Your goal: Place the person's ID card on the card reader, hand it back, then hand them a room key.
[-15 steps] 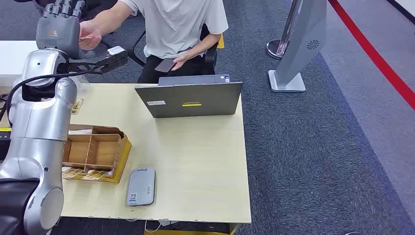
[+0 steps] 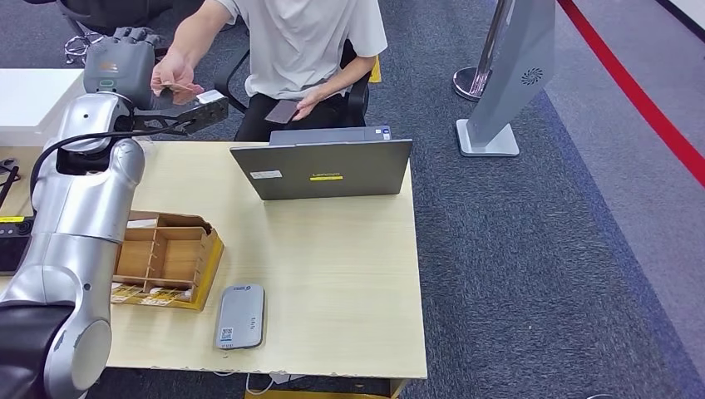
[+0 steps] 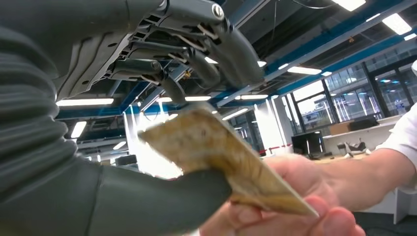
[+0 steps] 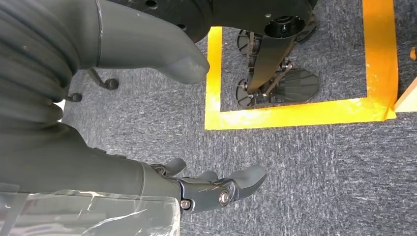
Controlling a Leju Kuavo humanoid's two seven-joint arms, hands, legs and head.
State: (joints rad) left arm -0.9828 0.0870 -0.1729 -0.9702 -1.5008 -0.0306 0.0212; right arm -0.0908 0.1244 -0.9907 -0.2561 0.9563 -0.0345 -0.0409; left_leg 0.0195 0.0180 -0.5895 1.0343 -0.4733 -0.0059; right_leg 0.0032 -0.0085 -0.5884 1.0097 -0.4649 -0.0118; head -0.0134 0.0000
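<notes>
Card (image 3: 216, 152): tan, mottled, flat

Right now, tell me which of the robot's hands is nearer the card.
Left. The left hand is closing on the card while the person's hand grips its other end. The right hand hangs by the carpet floor, holding nothing.

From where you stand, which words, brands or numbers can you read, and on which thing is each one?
None reads with certainty.
Laptop: yellow brand strip on the lid, too small; white sticker beside it, unreadable.
Card reader: small top mark and bottom label, blurred.
Left hand: orange and green marks, too small.
Card at that hand: blurred.
</notes>
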